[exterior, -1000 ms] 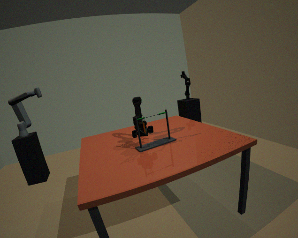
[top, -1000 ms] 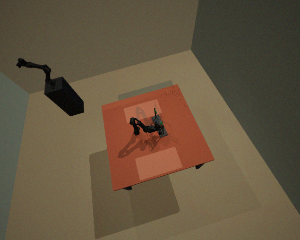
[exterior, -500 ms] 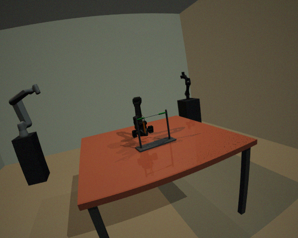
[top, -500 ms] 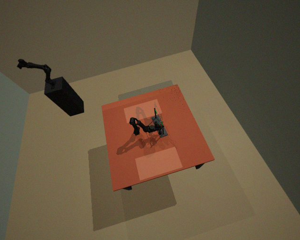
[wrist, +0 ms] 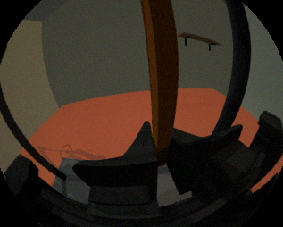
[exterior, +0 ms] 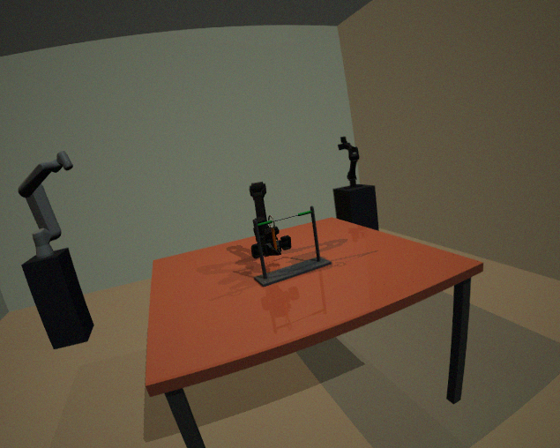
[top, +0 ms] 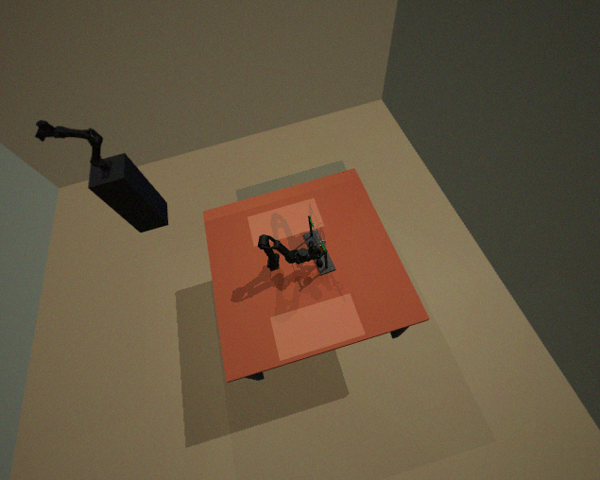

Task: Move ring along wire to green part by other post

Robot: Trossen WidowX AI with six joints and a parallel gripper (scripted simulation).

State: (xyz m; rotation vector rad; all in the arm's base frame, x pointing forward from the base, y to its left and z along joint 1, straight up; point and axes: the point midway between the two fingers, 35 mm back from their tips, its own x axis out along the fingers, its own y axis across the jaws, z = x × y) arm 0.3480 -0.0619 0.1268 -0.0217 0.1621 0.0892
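My gripper (exterior: 273, 246) (wrist: 149, 124) is shut on the orange handle (exterior: 273, 235) (wrist: 164, 67), which stands upright between the fingers, below the wire. The thin dark ring (exterior: 270, 217) above it is around the wire near the inner end of the left green part (exterior: 263, 223) in the exterior view. Whether it touches the wire is too small to tell. The thin grey wire (exterior: 287, 218) runs on to the other green part (exterior: 304, 212) (top: 311, 223) at the right post (exterior: 315, 235). The ring is out of view in the wrist view.
The left post (exterior: 262, 255) stands close beside my gripper. Both posts rise from a grey base (exterior: 294, 272) (top: 328, 270) on the orange table (exterior: 232, 327) (top: 387, 288). Other arms stand on dark pedestals away from the table.
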